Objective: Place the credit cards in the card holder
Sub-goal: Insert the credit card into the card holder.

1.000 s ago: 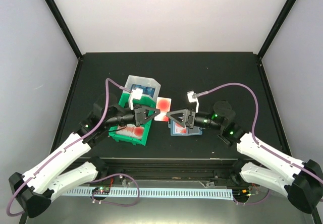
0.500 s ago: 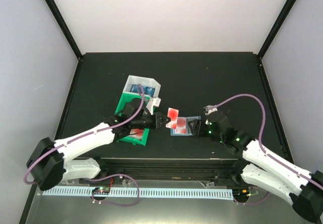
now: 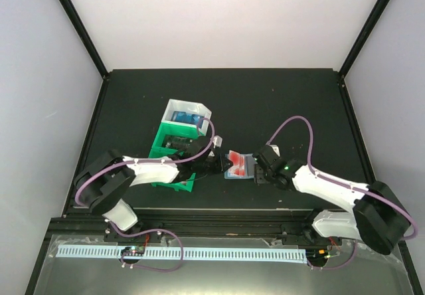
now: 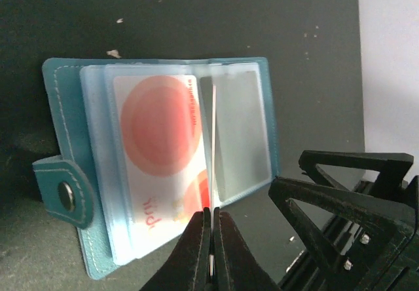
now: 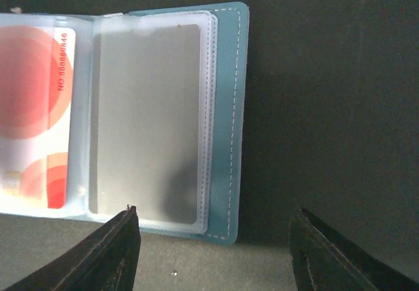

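Well, close to the near edge of the table the card holder lies open and flat, snap tab out to one side. One red-and-white card already sits in a clear sleeve, and the sleeve next to it looks empty.

The left gripper is pinched tight on another credit card, held edge-on right over the fold between the two sleeves. My worry is that the card stands almost upright to the pocket. If it is pushed like that, I reckon the edge will catch on the plastic lip or dig into the fold rather than slide in. The wallet looks light enough to skate across the table under the push. The card could also twist in so narrow a pinch.

The right gripper hangs with its fingers spread wide, holding nothing, at the holder's outer edge. One fingertip sits by the sleeve's corner, and I cannot tell whether it touches. If it isn't pinning the cover, nothing steadies the wallet.

Both arms reach low and inward, wrists nearly meeting over the wallet.

Farther back, just behind the left arm, stands the green bin, with the white bin beyond it.
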`<state>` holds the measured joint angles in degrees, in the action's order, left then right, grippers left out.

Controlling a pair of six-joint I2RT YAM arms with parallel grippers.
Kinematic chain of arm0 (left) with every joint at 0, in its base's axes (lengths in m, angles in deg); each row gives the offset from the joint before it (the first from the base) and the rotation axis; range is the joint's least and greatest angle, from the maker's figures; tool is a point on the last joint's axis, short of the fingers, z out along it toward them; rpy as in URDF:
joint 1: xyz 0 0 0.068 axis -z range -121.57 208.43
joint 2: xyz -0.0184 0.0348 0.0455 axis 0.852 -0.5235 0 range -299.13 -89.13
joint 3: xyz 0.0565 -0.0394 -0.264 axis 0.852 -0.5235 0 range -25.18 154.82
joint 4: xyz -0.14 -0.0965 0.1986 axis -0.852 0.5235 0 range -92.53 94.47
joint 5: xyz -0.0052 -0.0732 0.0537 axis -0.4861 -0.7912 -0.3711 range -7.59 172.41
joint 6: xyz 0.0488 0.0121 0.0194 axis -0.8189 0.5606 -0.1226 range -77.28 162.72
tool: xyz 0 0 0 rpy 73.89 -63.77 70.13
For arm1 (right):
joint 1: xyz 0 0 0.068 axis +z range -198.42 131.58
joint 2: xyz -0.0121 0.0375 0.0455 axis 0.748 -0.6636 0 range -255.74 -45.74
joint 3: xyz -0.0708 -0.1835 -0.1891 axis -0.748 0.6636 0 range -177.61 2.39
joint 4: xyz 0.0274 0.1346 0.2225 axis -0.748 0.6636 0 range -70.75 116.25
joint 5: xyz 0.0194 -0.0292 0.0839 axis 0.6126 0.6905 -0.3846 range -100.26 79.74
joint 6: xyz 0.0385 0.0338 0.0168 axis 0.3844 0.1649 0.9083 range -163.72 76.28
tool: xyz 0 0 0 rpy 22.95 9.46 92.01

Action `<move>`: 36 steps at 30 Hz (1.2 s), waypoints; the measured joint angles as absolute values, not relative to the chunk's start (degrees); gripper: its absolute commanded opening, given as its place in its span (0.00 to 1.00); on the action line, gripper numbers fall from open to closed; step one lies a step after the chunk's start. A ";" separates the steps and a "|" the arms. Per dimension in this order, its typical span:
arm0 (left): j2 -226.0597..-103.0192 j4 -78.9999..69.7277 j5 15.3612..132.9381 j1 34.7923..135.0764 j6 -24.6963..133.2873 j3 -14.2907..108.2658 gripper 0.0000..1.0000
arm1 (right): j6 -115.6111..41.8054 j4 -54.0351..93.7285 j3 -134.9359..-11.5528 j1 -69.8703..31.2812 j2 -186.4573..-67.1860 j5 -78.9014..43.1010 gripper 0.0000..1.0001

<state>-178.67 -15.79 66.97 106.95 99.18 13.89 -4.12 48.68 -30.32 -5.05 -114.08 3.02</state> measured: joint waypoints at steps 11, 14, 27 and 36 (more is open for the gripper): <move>-184.83 -19.66 67.03 106.95 101.48 16.60 0.02 | -4.69 47.30 -31.65 -5.05 -121.44 5.12 0.50; -185.36 -20.79 66.97 106.95 101.89 16.79 0.02 | -4.67 46.65 -31.65 -5.05 -122.64 5.14 0.47; -188.70 -23.39 64.94 106.51 102.81 16.79 0.02 | -2.27 39.70 -28.16 -5.05 -121.79 0.92 0.39; -189.05 -25.56 63.71 106.51 103.99 16.79 0.02 | 0.14 38.80 -25.75 -5.05 -118.64 -0.28 0.38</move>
